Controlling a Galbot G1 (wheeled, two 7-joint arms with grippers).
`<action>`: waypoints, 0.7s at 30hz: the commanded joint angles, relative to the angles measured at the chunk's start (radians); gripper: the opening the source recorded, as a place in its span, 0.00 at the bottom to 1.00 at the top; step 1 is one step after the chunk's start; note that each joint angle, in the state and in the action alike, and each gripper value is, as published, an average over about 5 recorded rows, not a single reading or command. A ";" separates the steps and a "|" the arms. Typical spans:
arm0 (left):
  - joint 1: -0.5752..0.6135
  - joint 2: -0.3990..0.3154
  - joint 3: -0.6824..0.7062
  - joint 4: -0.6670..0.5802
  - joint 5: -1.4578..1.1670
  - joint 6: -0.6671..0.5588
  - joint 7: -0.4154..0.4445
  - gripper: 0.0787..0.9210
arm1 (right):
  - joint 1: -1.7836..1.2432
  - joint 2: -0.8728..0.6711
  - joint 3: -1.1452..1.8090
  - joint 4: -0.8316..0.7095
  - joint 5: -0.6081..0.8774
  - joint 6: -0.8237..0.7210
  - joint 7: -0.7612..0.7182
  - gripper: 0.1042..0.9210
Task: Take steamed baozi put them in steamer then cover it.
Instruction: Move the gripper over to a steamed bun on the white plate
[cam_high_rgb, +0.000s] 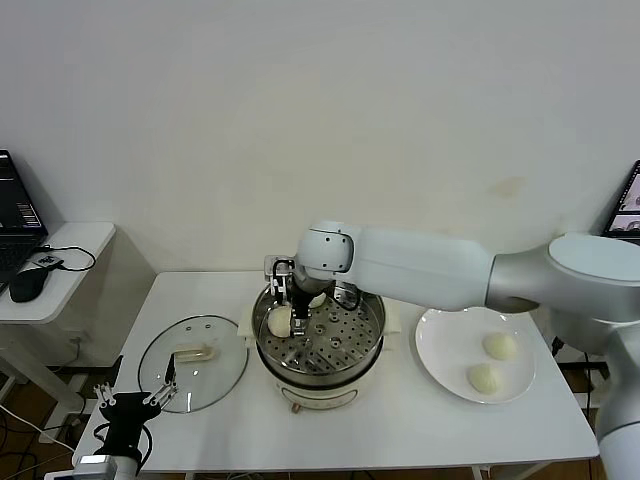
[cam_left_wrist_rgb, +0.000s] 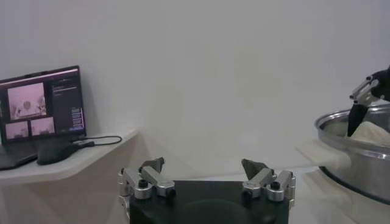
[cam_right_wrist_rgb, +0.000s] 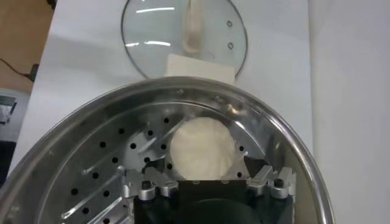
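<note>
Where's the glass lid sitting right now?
In the head view, the round clear glass lid with its cream-white bar handle lies flat on the white table, on the robot's left of the shiny steel steamer, just ahead of the parked left gripper.

White plate (cam_high_rgb: 438, 352) on white table (cam_high_rgb: 400, 430); laptop (cam_left_wrist_rgb: 40, 115), black mouse (cam_high_rgb: 27, 284) on side desk (cam_high_rgb: 70, 245).

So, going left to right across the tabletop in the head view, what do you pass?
Round clear glass lid → shiny steel steamer pot, two cream-white buns inside, one under the open right gripper → flat white plate holding two buns.
</note>
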 joint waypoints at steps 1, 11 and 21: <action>0.001 0.002 -0.001 -0.004 0.001 0.002 0.001 0.88 | 0.119 -0.178 -0.011 0.154 -0.039 0.037 -0.115 0.88; 0.010 0.023 0.000 -0.018 0.003 0.007 0.002 0.88 | 0.223 -0.616 -0.010 0.352 -0.217 0.205 -0.303 0.88; 0.010 0.025 0.018 -0.007 0.012 0.008 0.002 0.88 | 0.042 -0.917 0.092 0.372 -0.518 0.392 -0.409 0.88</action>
